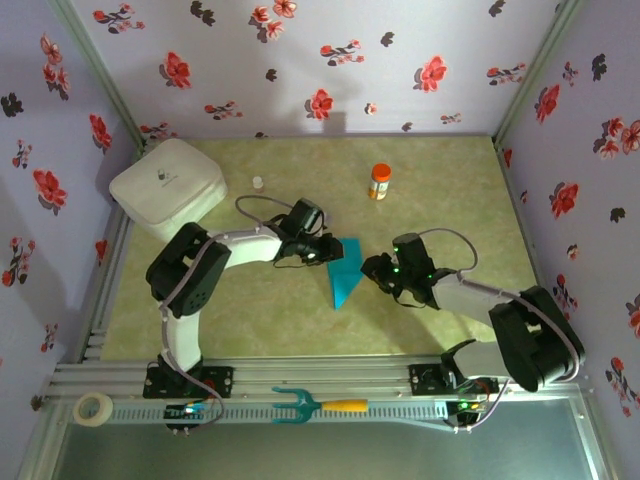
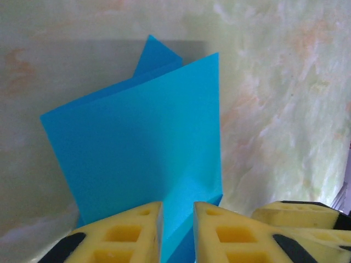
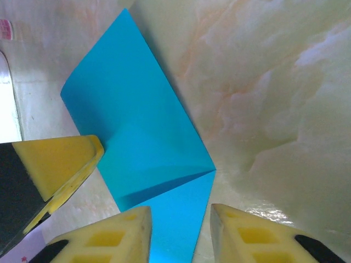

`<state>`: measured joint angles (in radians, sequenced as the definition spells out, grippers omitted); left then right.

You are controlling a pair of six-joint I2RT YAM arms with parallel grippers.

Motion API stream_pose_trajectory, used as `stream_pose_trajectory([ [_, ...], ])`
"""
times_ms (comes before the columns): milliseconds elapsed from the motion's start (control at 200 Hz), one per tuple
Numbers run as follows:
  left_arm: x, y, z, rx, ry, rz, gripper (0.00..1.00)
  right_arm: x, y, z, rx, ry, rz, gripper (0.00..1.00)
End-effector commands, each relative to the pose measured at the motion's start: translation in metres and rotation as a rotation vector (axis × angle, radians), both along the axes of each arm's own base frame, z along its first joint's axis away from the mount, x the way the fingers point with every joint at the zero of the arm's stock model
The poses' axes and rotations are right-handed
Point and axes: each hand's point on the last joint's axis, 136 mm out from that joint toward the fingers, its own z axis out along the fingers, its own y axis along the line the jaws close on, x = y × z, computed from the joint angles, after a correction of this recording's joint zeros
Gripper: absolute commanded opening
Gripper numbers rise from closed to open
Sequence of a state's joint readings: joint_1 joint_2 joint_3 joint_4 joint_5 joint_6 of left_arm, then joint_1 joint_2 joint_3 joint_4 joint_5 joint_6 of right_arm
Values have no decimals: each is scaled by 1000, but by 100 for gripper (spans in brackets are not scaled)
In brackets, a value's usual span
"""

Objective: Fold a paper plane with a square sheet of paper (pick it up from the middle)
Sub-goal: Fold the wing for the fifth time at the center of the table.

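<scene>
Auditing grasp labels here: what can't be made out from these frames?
1. Left wrist view: whether the left gripper pinches the square sheet of paper; paper fills the gap, and the bottom edge cuts off the fingers.
2. Right wrist view: the paper's near end, cut off by the bottom edge beyond the open right gripper.
3. Top view: the paper's side edges, hidden under both wrists; the label on the orange bottle, too small.

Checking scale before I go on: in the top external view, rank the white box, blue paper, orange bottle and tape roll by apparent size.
1. white box
2. blue paper
3. orange bottle and tape roll: they look about alike, so I leave them unranked.
</scene>
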<state>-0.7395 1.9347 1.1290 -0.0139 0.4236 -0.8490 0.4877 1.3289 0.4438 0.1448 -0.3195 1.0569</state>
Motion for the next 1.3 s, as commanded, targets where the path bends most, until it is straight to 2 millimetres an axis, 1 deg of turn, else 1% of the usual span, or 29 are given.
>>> stream_pose_trajectory([
  [0, -11, 10, -20, 27, 64, 0, 22, 4, 6, 4, 32, -19, 21, 37],
  [165, -27, 17, -34, 24, 102, -19, 21, 5, 5, 2, 26, -15, 15, 39],
  [385, -40, 20, -33, 2, 99, -67, 20, 5, 7, 1, 22, 0, 24, 43],
  [520, -39, 18, -26, -12, 80, -87, 19, 5, 12, 2, 46, 2, 41, 44],
  [870, -35, 14, -26, -31, 78, -64, 18, 9, 20, -3, 85, 28, 53, 44],
  [1065, -37, 16, -29, -32, 83, -56, 18, 13, 26, 3, 121, 3, 71, 44],
  [1295, -38, 17, -29, -32, 82, -57, 18, 18, 26, 5, 148, -16, 120, 44],
])
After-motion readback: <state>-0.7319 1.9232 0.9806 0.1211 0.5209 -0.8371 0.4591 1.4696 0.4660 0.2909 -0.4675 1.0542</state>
